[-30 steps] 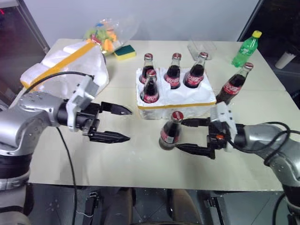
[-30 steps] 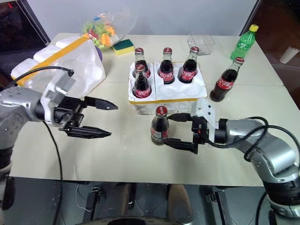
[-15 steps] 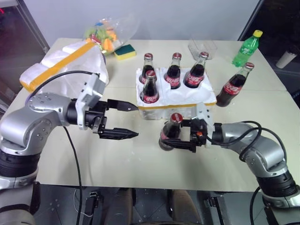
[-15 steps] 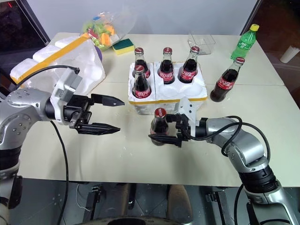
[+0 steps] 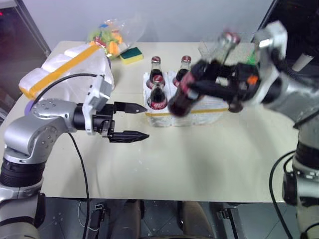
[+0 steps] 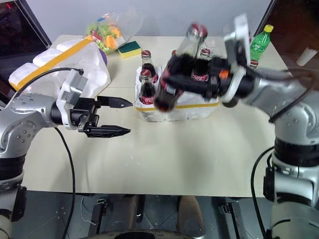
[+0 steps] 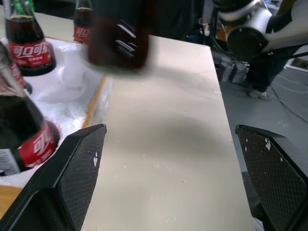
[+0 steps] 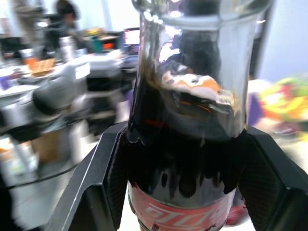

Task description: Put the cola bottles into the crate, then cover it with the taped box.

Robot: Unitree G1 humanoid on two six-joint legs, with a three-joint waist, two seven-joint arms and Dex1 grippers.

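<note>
My right gripper [image 5: 198,82] is shut on a cola bottle [image 6: 177,67] and holds it tilted in the air over the front of the crate [image 5: 199,111]; the right wrist view has its dark glass [image 8: 187,144] between the fingers [image 8: 110,185]. Four cola bottles [image 5: 158,94] [image 5: 156,66] [image 5: 185,64] stand in the crate's wells, and my arm hides the right part of the crate. Left of the crate, above the table, my left gripper [image 5: 137,121] stands open and empty, pointing toward it. The taped box [image 5: 75,62] lies at the far left.
At the back stand a bag of colourful items [image 5: 109,36], a green-and-yellow sponge [image 5: 132,55] and a green plastic bottle [image 6: 259,42] at the right. Bare tabletop [image 5: 189,164] stretches in front of the crate to the near edge.
The right gripper closed on the bottle standing in front of the crate and lifted it high above the crate, tilting it. The left gripper has stayed about where it was.
</note>
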